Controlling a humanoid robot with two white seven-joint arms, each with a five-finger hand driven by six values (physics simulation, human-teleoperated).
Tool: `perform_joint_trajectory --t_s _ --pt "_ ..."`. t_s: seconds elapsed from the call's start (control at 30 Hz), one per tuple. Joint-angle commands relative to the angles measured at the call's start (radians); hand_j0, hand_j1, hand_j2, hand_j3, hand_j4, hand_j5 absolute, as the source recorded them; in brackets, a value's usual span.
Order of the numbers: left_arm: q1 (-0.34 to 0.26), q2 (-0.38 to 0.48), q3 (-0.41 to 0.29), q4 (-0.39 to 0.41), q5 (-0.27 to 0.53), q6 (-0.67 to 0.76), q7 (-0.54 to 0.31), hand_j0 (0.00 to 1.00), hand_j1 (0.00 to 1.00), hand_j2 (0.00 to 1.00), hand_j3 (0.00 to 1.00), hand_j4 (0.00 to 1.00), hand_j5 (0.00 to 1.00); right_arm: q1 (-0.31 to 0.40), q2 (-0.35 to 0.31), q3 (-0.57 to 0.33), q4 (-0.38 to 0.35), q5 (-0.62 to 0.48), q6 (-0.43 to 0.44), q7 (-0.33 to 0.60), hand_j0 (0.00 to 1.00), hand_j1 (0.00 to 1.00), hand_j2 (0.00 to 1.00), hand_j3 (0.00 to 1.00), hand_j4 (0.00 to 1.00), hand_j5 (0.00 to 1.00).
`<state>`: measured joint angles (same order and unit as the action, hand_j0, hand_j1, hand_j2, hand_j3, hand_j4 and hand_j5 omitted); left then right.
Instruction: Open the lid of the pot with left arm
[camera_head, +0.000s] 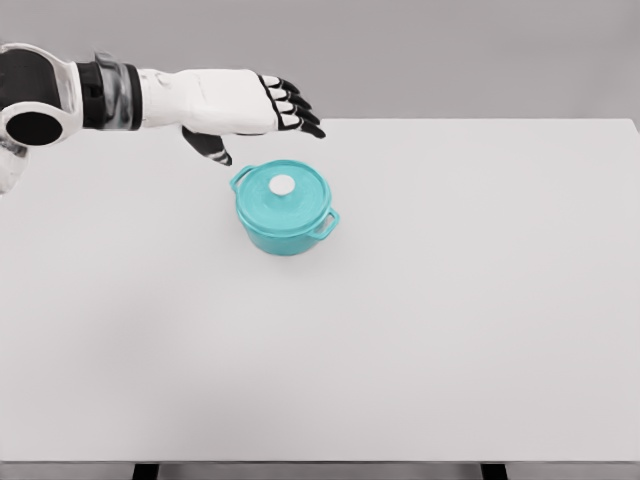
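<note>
**Left hand above and behind the pot, lid on**

We see the left arm (90, 95) reaching in from the upper left of the frame, stretched almost level toward the centre. Its left hand (235, 105) hangs with the palm turned down, the 4 dark-tipped fingers (292, 108) extended and loosely spread, the thumb (208, 146) dropping below them. It pinches nothing; we see clear space between the hand and the pot.

The teal pot (285, 208) sits on the white table (450, 330), a little left of centre and in the upper half of the frame. Its lid (283, 190) rests closed on the rim, with a round white knob (282, 185) in the middle of the top. We count 2 loop handles, 1 at the pot's upper left and 1 at its lower right.

The fingertips lie just above and slightly right of the lid in the picture, the thumb just off the pot's upper-left handle. How high the hand stands over the table we cannot tell from this 1 view.
</note>
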<state>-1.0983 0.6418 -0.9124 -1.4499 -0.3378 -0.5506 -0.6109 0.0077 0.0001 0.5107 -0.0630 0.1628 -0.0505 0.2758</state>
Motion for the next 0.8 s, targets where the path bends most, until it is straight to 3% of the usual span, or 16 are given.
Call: perform_joint_trajectory --t_s 0.0,0.17,0.23,0.37,0.5,0.57,0.77 --pt "0.0 -0.021 -0.057 0.037 0.072 0.044 0.0 1.0 1.0 1.0 1.0 1.0 1.0 0.0 0.0 0.0 0.0 0.0 0.0 0.0 1.0 1.0 1.0 1.0 1.0 1.0" --pt "-0.02 -0.053 -0.065 0.046 0.074 0.238 0.0 1.0 1.0 1.0 1.0 1.0 1.0 0.0 0.0 0.0 0.0 0.0 0.0 0.0 1.0 1.0 1.0 1.0 1.0 1.0" --pt "-0.032 -0.056 -0.108 0.056 0.072 0.297 0.0 1.0 1.0 1.0 1.0 1.0 1.0 0.0 0.0 0.0 0.0 0.0 0.0 0.0 1.0 1.0 1.0 1.0 1.0 1.0" --pt "-0.052 -0.071 -0.203 0.056 0.068 0.297 0.0 1.0 1.0 1.0 1.0 1.0 1.0 0.0 0.0 0.0 0.0 0.0 0.0 0.0 1.0 1.0 1.0 1.0 1.0 1.0" --pt "-0.055 -0.08 -0.229 0.062 0.066 0.299 0.0 1.0 1.0 1.0 1.0 1.0 1.0 0.0 0.0 0.0 0.0 0.0 0.0 0.0 1.0 1.0 1.0 1.0 1.0 1.0" --pt "-0.055 -0.102 -0.235 0.108 0.065 0.299 0.0 1.0 1.0 1.0 1.0 1.0 1.0 0.0 0.0 0.0 0.0 0.0 0.0 0.0 1.0 1.0 1.0 1.0 1.0 1.0" --pt "-0.055 -0.119 -0.258 0.125 0.063 0.297 0.0 0.86 0.86 0.86 0.86 0.86 0.86 0.0 0.0 0.0 0.0 0.0 0.0 0.0 1.0 1.0 1.0 1.0 1.0 1.0"
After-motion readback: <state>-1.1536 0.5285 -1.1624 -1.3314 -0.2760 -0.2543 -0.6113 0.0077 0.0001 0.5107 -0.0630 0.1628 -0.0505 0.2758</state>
